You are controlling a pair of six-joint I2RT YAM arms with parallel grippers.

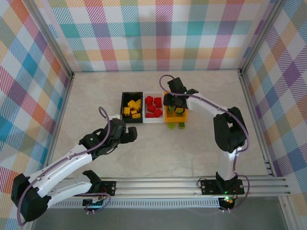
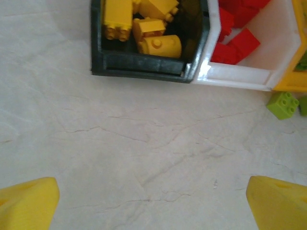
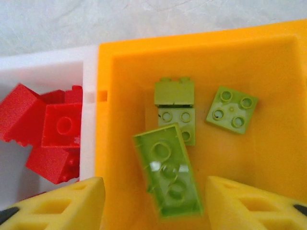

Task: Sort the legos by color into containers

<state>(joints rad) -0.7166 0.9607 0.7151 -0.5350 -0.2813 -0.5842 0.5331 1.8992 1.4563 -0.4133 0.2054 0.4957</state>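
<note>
The right fingers [image 3: 62, 203] hang over the orange bin [image 3: 192, 36], parted wider than the long green brick [image 3: 168, 177] that lies between them. In the right wrist view there is a clear gap on the left side of the brick and hardly any on the right, so it looks loose rather than gripped. The brick is studs down, and its long axis runs roughly across the line between the two fingers, skewed a little. It sits inside the bin beside three smaller green pieces [image 3: 232, 109]. Judging from this, the next move turns on two green legos [image 1: 171, 126] lying on the bench [image 1: 96, 96], just outside the orange bin's near wall and side by side. They are a short way toward the arm bases from the right fingers, which makes the right arm the nearer one. The left fingers [image 2: 29, 203] are spread wide over bare bench, near the black bin [image 2: 139, 64] of yellow legos [image 2: 158, 44], with the white bin [image 2: 240, 76] of red legos [image 2: 242, 43] next to it. From the left wrist view, the closer stray brick [image 2: 283, 104] lies ahead and to the right. It is squarish, studs up, turned slightly off square, and shows no marked long axis.
</note>
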